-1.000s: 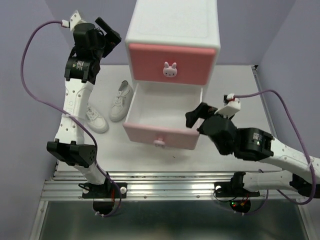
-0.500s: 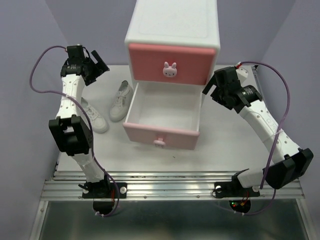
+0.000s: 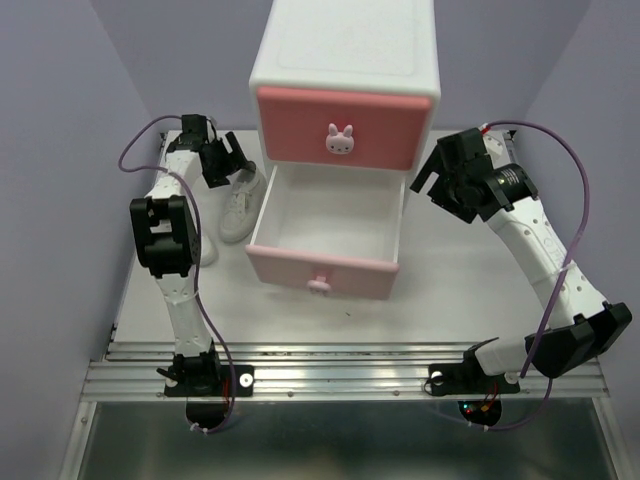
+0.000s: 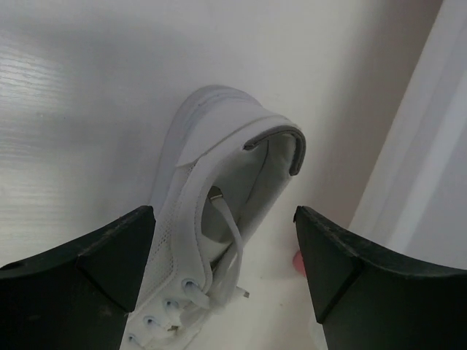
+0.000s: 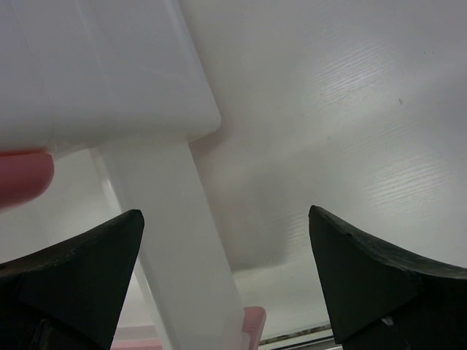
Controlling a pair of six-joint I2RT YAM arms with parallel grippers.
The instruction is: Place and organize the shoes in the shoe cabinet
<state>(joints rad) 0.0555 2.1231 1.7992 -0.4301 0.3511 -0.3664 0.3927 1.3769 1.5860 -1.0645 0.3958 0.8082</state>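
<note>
The shoe cabinet [image 3: 345, 45] stands at the back. Its darker pink upper drawer [image 3: 340, 120] is shut. Its pale pink lower drawer [image 3: 325, 268] is pulled out and holds nothing. One white shoe [image 3: 238, 208] lies left of the drawer; the other [image 3: 207, 250] is half hidden by my left arm. My left gripper [image 3: 228, 162] is open just above the first shoe's heel; in the left wrist view the heel [image 4: 241, 164] lies between the fingers of the left gripper [image 4: 222, 270]. My right gripper [image 3: 432, 172] is open and empty by the cabinet's right side. The orange shoes are out of view.
In the right wrist view the right gripper [image 5: 226, 277] looks at the drawer's white side wall [image 5: 175, 240] and the bare table [image 5: 350, 109] beside it. Purple walls close in on both sides. The cabinet wall [image 4: 438, 146] is right beside the left gripper.
My left gripper has come down from high at the back left to the white shoe's heel. My right arm swung from in front of the drawer to the cabinet's right side.
</note>
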